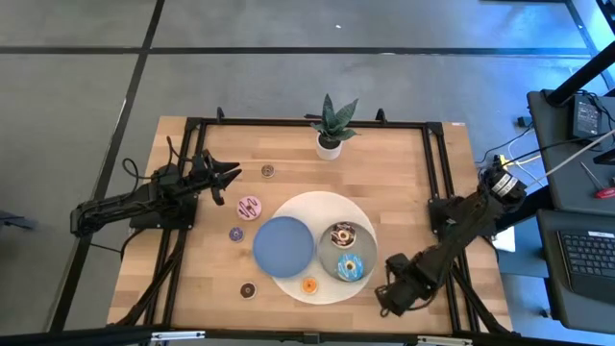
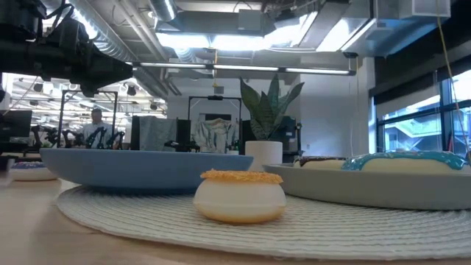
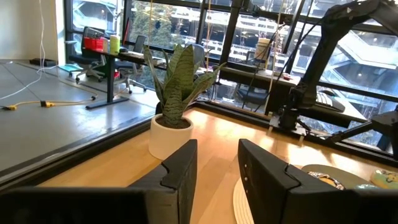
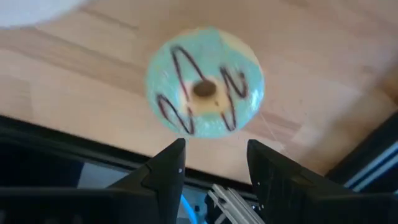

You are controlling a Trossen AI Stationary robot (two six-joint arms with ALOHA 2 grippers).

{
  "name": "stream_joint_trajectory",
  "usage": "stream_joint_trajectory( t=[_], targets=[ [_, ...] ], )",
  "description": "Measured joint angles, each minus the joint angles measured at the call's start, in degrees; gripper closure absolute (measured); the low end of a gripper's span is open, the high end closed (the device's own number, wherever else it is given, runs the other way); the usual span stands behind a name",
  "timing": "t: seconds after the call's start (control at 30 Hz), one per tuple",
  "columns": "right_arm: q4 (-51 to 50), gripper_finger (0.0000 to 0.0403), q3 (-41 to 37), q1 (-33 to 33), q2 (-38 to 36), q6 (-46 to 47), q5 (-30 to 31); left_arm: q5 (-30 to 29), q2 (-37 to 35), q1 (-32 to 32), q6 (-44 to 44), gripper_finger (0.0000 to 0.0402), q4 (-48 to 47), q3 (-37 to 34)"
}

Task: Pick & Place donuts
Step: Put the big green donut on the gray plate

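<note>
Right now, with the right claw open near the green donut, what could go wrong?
1. The green donut lies on bare wood close to the dark edge frame; if the right claw closes off-centre, it may push the donut against the frame or off the table.
2. The grey plate already holds the brown donut and the blue donut, so a third may slip off.

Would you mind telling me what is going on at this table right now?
The two-armed robot is picking and placing toy donuts. The right gripper hangs open over a green donut that lies on the bare wood, not yet gripped. The left gripper waits open and empty near a pink donut. A brown donut and a blue donut sit on the grey plate.
</note>
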Motion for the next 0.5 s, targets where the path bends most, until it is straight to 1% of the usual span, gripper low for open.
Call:
stream_joint_trajectory(
  t=[0.17,0.5],
  targets=[
    [0.02,0.0230,0.00,2.08,1.81,2.25,-0.02,0.02,0.00,0.00,0.00,0.0288,0.00,0.00],
    [-0.46,0.0230,-0.04,1.45,8.43,2.36,0.08,0.02,0.00,-0.01,0.00,0.0288,0.00,0.00]
  ],
)
